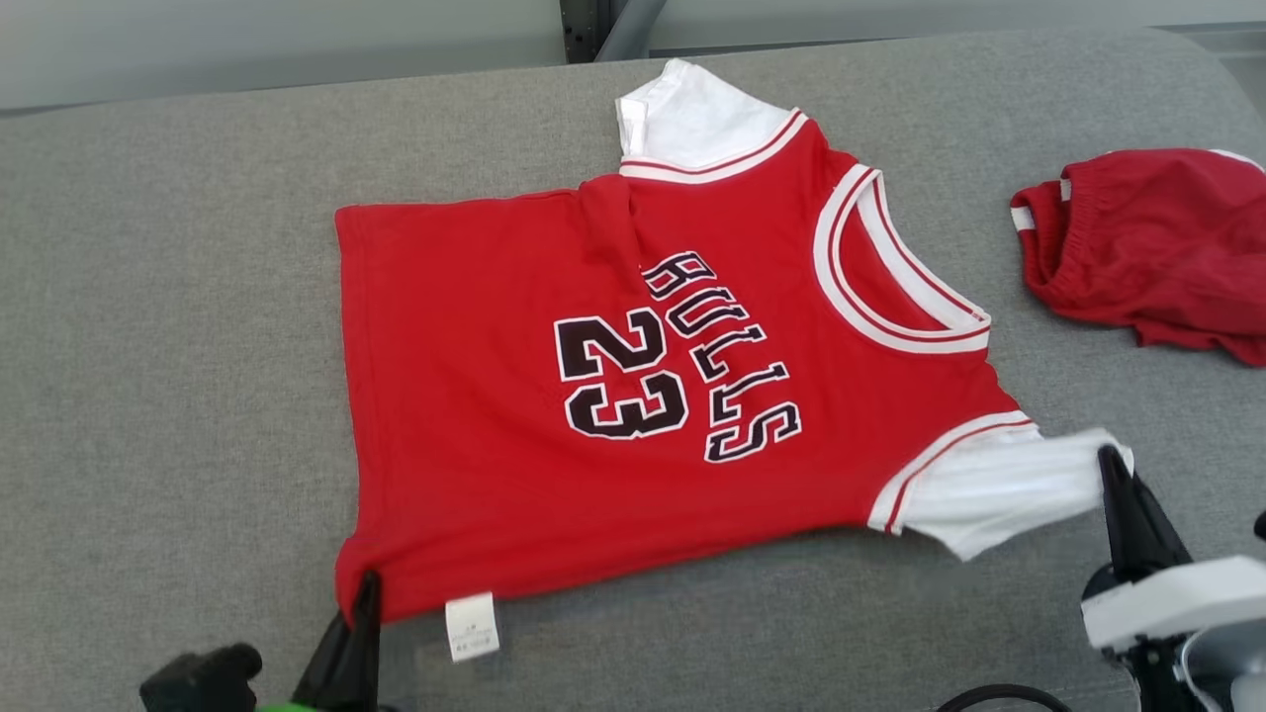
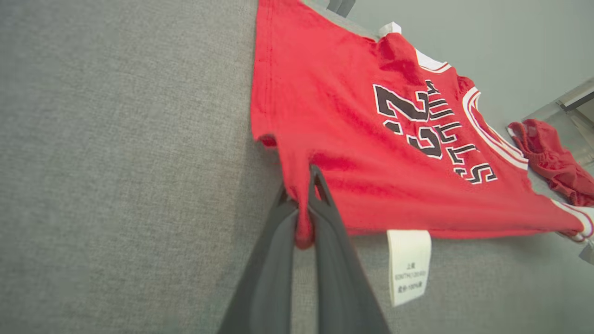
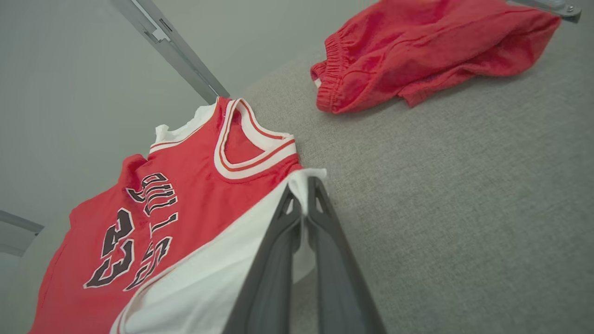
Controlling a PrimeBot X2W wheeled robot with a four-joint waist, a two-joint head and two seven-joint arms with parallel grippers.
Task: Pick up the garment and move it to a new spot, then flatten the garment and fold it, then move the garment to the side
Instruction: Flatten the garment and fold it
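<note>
Flattening looks like the step in hand: you hold the jersey (image 1: 633, 396) by its near edge.
Nearest you, the left gripper (image 1: 371, 578) is clamped on the red hem corner beside one care label (image 1: 470, 625), and the right gripper (image 1: 1110, 457) on the near white sleeve. The single jersey lies spread on the grey pad (image 1: 148, 346), creased toward its far sleeve, so your next pull should be even. Farther right, one pair of red shorts (image 1: 1147, 247) lies apart.

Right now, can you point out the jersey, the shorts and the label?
jersey (image 1: 465, 396), head view, plain red front.
shorts (image 1: 1157, 247), head view, middle of cloth.
label (image 2: 409, 264), left wrist view, printed middle.
</note>
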